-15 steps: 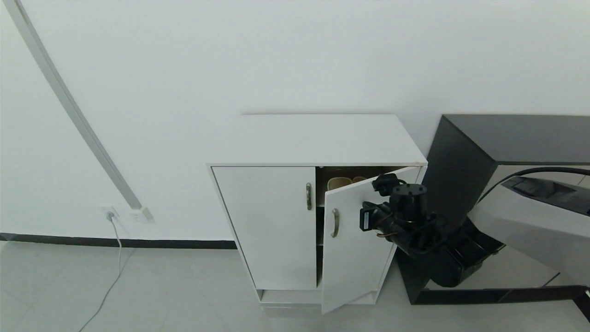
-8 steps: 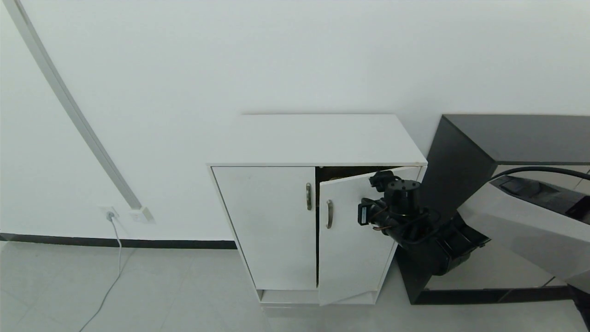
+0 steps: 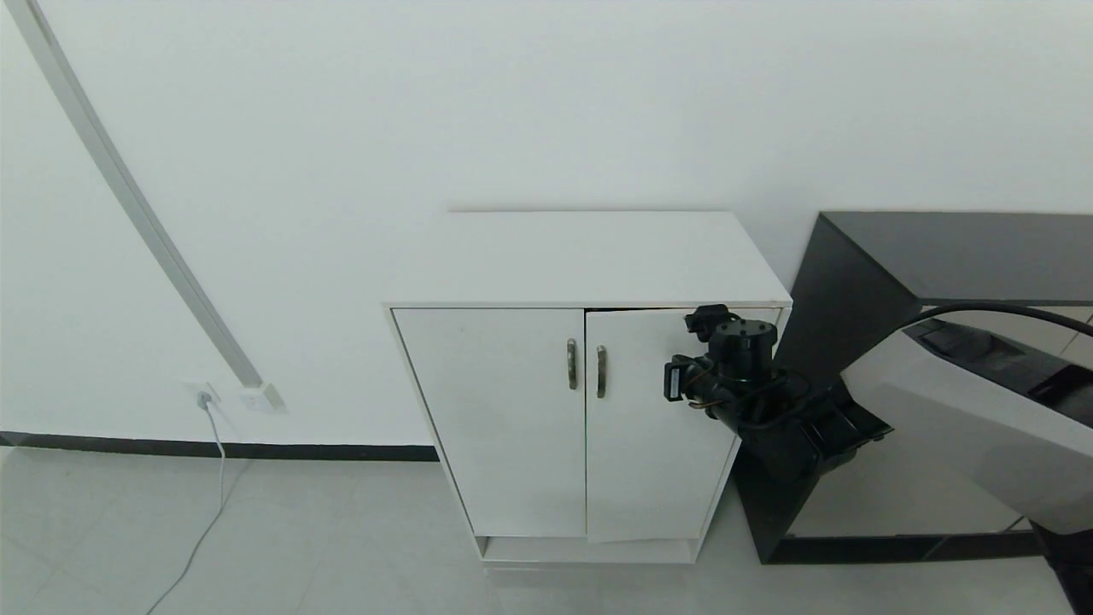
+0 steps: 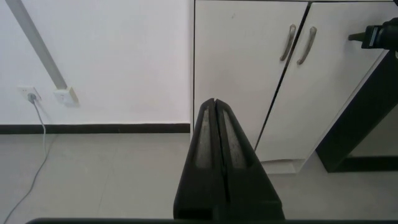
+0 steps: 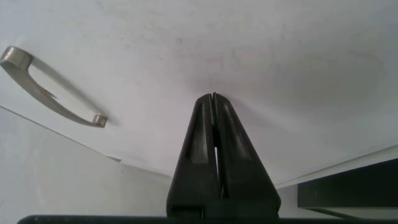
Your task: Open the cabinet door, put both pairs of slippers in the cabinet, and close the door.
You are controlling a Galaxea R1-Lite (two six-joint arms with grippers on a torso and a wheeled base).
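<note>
Jaws on your left gripper [image 4: 215, 106]: pressed together, empty, facing the white cabinet [image 3: 589, 256] from well apart. Right door [image 3: 649, 453]: almost flush, thin gap on top. Your right gripper [image 5: 214, 98]: jaws together, tip against that door.

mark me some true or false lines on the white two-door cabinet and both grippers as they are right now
1. At the white two-door cabinet, the right gripper, fingers shut, is at the face of the right door. True.
2. That door stands wide open. False: it is nearly flush with the left door.
3. The left gripper holds a slipper. False: it is shut on nothing, back from the cabinet.
4. Both doors carry curved metal handles by the middle seam. True.
</note>
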